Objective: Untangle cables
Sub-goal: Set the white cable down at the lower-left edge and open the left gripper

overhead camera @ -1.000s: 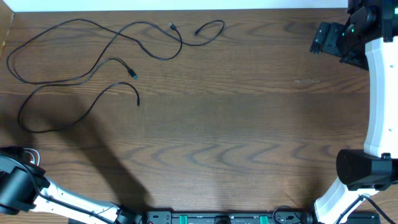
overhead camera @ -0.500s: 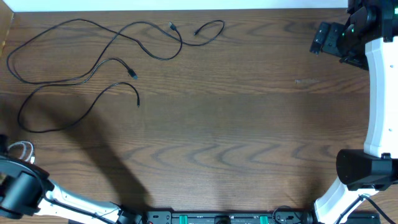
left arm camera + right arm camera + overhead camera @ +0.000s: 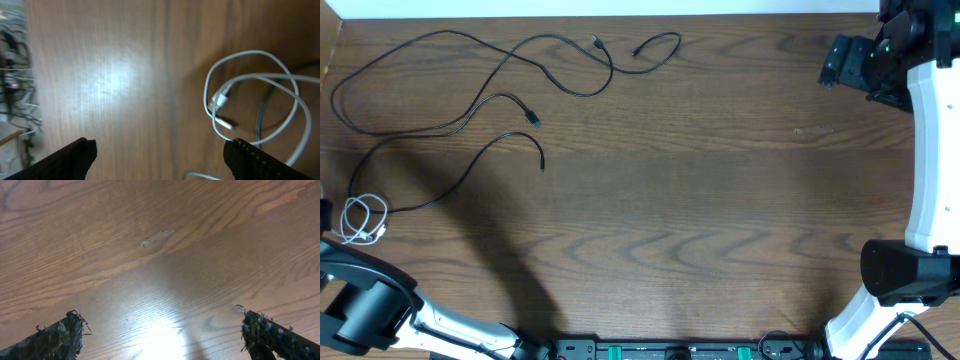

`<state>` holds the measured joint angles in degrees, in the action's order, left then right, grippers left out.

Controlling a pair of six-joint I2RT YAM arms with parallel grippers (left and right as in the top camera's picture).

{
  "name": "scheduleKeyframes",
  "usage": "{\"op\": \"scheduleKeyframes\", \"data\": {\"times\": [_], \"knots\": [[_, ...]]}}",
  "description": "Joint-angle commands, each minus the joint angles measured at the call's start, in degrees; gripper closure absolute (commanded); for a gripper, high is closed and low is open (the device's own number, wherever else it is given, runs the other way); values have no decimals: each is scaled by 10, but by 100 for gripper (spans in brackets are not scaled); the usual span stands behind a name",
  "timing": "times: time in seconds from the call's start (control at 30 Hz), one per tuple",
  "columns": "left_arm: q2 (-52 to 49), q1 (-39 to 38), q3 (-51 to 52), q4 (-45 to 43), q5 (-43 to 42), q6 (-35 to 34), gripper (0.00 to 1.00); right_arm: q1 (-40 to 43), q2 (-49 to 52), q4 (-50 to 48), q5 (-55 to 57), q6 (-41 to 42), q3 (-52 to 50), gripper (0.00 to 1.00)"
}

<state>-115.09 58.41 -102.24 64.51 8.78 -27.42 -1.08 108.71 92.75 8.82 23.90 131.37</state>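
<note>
One long black cable lies spread in loose curves over the table's far left, with a shorter black one [image 3: 660,45] beside it. A white cable [image 3: 362,220] lies coiled at the left edge, over the end of a black loop. In the left wrist view the white coil [image 3: 252,95] lies ahead and to the right of my left gripper [image 3: 160,150], which is open, empty and above bare wood. My right gripper [image 3: 840,62] is at the far right, away from all cables. It is open and empty in the right wrist view [image 3: 162,325].
My left arm [image 3: 365,310] fills the front left corner. My right arm [image 3: 925,150] runs along the right edge. A pale scuff [image 3: 812,130] marks the wood near the right gripper. Loose wiring [image 3: 12,75] hangs beyond the table's left edge.
My left gripper has risen, and the coiled white cable now lies uncovered at the left edge. The right arm and the black cables have not moved.
</note>
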Motion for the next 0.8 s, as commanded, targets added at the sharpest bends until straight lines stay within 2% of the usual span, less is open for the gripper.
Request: {"op": "scheduleKeyframes", "data": {"times": [0.0,0.17,0.3,0.5,0.57,0.7,0.77], "knots": [[1,6,-3,12,65,-30,13,-1,2,0,5,7,-2,1],[1,17,-3,18,99,-43,13,-1,2,0,5,7,-2,1],[1,27,-3,15,96,-61,13,-1,2,0,5,7,-2,1],[1,28,-2,-4,27,-31,12,-1,2,0,5,7,-2,1],[1,28,-2,-3,31,-28,3,-1,2,0,5,7,-2,1],[1,28,-2,-3,44,-43,2,-1,2,0,5,7,-2,1],[1,28,-2,-7,11,-43,2,-1,2,0,5,7,-2,1]]}}
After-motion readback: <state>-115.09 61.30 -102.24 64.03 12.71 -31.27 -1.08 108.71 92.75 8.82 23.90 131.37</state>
